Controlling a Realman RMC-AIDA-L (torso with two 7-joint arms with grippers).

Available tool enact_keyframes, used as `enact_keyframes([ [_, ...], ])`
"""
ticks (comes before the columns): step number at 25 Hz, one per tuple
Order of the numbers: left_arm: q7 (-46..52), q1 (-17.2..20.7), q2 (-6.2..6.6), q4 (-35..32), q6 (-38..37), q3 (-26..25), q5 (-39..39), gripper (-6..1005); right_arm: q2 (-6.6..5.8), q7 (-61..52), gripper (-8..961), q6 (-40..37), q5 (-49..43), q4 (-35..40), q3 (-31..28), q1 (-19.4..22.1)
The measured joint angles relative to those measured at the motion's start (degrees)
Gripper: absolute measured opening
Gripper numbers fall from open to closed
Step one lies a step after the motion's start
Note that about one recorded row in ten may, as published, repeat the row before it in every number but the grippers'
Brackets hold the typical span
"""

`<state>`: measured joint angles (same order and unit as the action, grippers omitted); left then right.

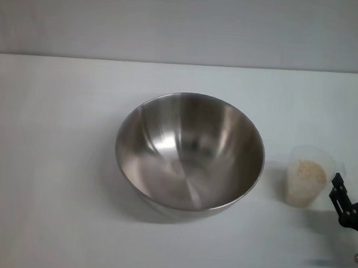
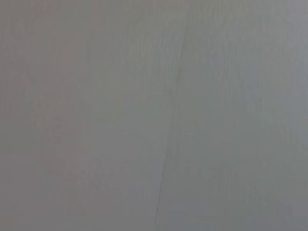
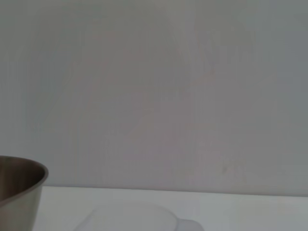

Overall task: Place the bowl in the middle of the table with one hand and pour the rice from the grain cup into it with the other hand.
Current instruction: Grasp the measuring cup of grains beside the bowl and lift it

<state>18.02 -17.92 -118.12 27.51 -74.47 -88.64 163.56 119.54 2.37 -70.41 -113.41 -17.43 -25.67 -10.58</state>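
One round, brushed-steel bowl sits mid-table. Just right of the bowl stands one clear plastic grain cup holding beige rice. Beside it, the right gripper has its fingers spread apart.

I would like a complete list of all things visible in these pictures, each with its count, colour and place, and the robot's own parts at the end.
bowl: one, shiny steel, upright and empty, near the middle of the table.
grain cup: one, clear plastic, upright on the table to the robot's right of the bowl, apart from it.
rice: one small pile, white-beige, inside the grain cup.
table: one, white, under everything.
wall: one, pale grey, behind the table.
right gripper: one, black, at the head view's right edge, beside the grain cup, fingers spread, not holding it.
left gripper: not in view.
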Motion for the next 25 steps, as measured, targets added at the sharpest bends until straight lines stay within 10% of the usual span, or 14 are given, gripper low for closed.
enact_keyframes([
  [25,0.0,0.3,-0.18,0.0,-1.4,0.0,-0.3,694,0.02,-0.5,576,3.6,-0.1,2.2,0.0,-3.8],
])
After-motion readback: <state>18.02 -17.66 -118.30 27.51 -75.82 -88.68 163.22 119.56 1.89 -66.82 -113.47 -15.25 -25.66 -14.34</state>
